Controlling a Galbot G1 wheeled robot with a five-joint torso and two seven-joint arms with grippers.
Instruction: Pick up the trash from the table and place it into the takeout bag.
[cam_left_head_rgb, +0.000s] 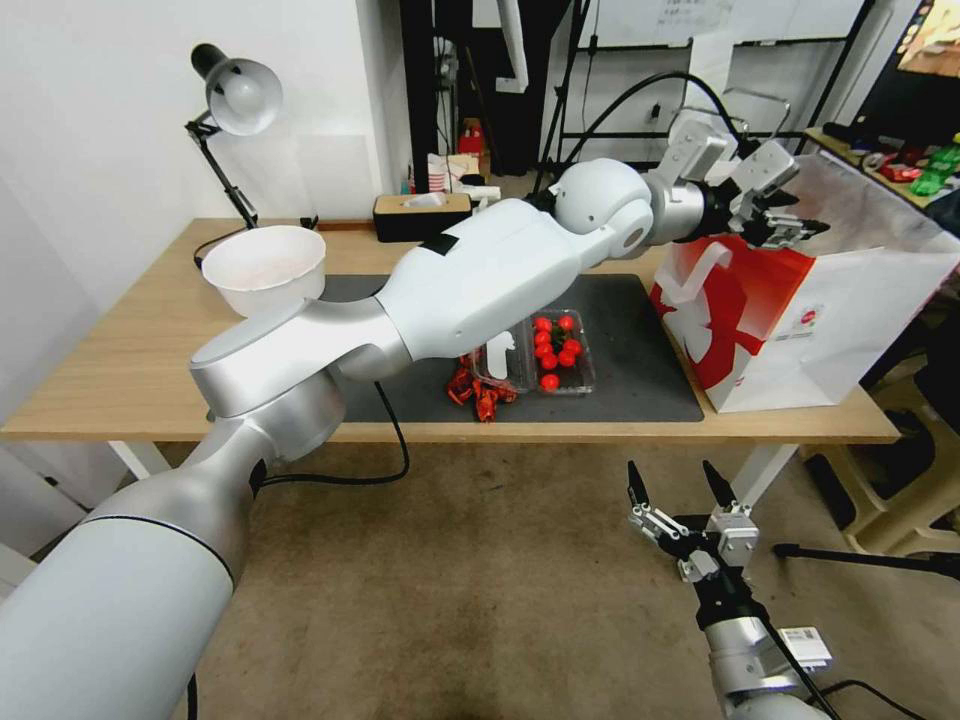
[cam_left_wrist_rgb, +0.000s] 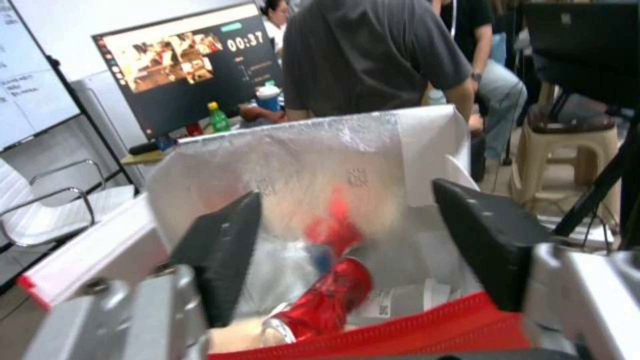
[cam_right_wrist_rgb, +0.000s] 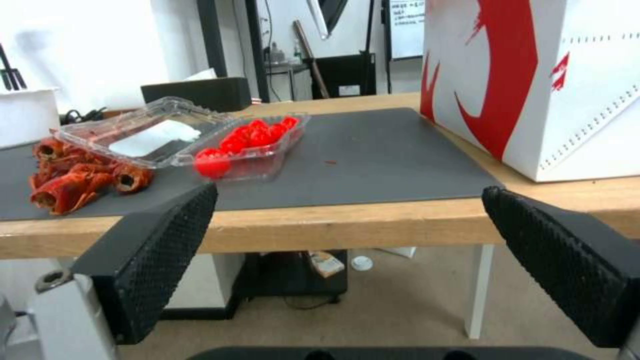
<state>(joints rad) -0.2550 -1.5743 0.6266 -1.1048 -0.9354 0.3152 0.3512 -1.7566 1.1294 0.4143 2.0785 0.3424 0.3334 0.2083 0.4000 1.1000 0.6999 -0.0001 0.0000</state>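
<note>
Left gripper (cam_left_head_rgb: 790, 215), fingers spread and empty, hangs over the takeout bag (cam_left_head_rgb: 800, 330) holding a red soda can (cam_left_wrist_rgb: 327, 300).

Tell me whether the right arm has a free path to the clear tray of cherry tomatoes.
Probably yes. The right gripper hangs open just above table height, in front of the cherry tomato tray; nothing stands between them.

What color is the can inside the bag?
Red. The can lies in the takeout bag, seen best in the left wrist view.
</note>
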